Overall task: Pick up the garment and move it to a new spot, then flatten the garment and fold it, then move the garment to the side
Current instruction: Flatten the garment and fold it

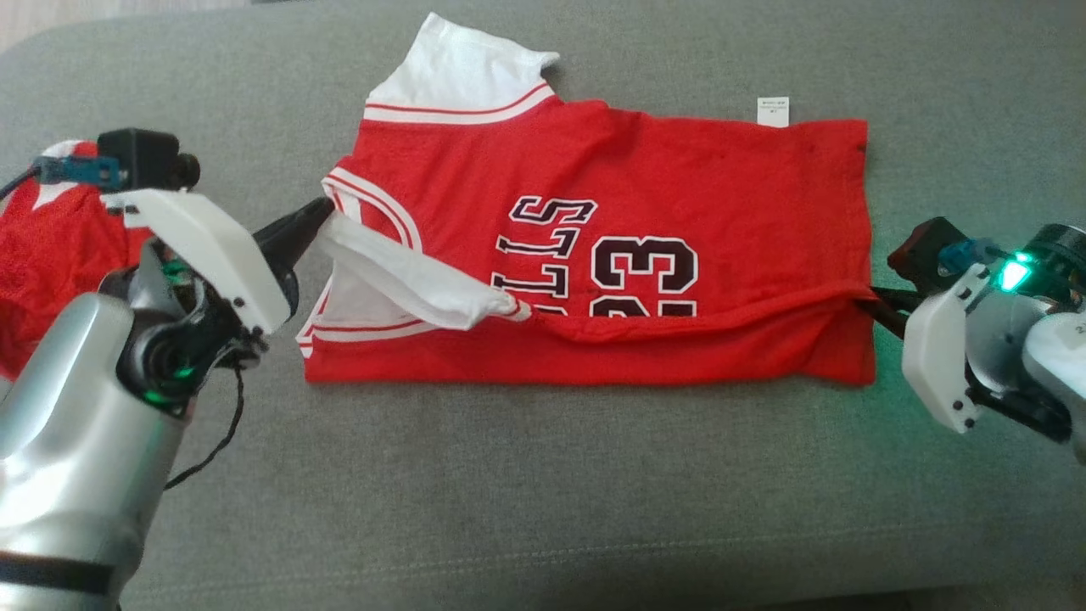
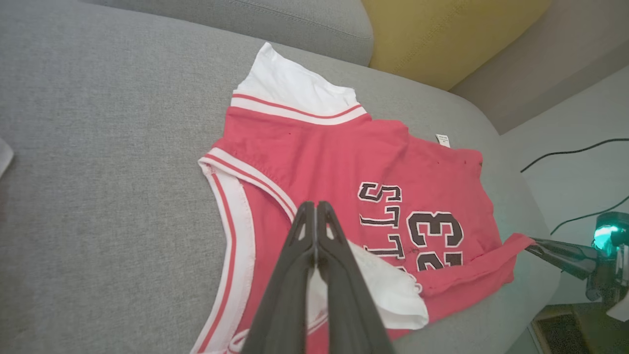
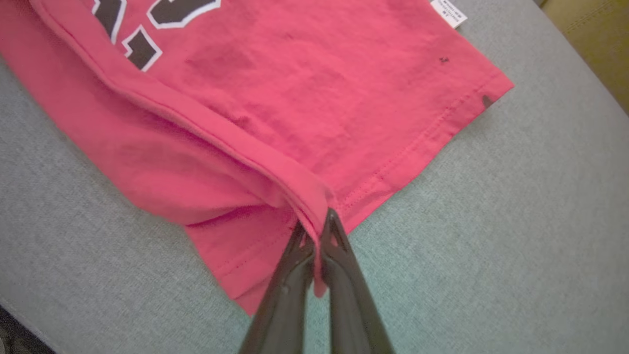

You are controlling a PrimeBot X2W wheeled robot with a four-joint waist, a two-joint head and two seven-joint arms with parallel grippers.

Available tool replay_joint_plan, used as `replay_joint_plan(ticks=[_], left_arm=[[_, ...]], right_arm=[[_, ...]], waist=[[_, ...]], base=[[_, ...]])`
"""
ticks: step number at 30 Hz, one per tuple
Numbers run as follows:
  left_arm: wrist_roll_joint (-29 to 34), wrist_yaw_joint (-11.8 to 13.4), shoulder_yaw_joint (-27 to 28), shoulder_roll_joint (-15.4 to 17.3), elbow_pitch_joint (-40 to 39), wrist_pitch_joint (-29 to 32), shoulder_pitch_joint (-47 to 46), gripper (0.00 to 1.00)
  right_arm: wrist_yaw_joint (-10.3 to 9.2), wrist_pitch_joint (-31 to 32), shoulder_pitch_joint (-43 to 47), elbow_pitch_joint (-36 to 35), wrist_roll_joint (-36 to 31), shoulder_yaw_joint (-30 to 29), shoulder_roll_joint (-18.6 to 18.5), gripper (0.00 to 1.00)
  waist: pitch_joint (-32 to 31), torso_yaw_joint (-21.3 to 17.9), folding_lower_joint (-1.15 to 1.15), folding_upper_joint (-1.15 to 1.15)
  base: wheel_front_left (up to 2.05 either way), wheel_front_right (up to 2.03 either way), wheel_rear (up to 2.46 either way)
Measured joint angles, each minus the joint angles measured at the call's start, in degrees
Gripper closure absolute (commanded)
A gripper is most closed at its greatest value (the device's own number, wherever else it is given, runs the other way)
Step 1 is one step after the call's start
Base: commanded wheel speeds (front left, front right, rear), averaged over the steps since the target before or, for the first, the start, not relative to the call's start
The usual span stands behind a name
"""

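The garment (image 1: 611, 195) is a red jersey with white sleeves and black lettering, lying mostly flat on the grey sofa seat (image 1: 543, 492). Its near long edge is folded up over the number. My left gripper (image 1: 327, 209) is shut on the white sleeve at the jersey's left end; in the left wrist view the white cloth (image 2: 388, 290) trails from between the closed left gripper (image 2: 314, 206). My right gripper (image 1: 865, 299) is shut on the folded red hem at the right end, and the right wrist view shows red fabric (image 3: 295, 98) pinched in the right gripper (image 3: 319, 221).
Another red and white cloth (image 1: 51, 246) lies at the far left behind my left arm. A yellow cushion (image 2: 442, 34) sits beside the grey back cushion. Beyond the seat's right end is floor with black cables (image 2: 575, 150).
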Motion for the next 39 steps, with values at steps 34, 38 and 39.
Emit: replay_joint_plan(ticks=[34, 38, 39], left_arm=[[12.5, 5.9, 9.5, -12.7, 0.0, -38.1, 17.5, 0.0], [20.7, 6.5, 13.1, -17.3, -4.8, -38.2, 26.2, 0.0], [22.4, 6.5, 13.4, -17.8, -4.8, -38.2, 27.7, 0.0]], right_arm=[[0.0, -29.2, 13.9, 15.8, -0.5, -40.7, 19.6, 0.0], [-0.01, -29.4, 29.5, 5.6, -12.6, -56.4, 27.2, 0.0], [0.0, -29.4, 32.7, 3.8, -14.6, -58.6, 29.2, 0.0]], waist=[[-10.7, -0.6, -0.02, 0.0], [-10.8, -1.1, -0.02, 0.0], [-10.8, -1.3, -0.02, 0.0]], base=[[0.0, 0.0, 0.0], [0.0, 0.0, 0.0], [0.0, 0.0, 0.0]])
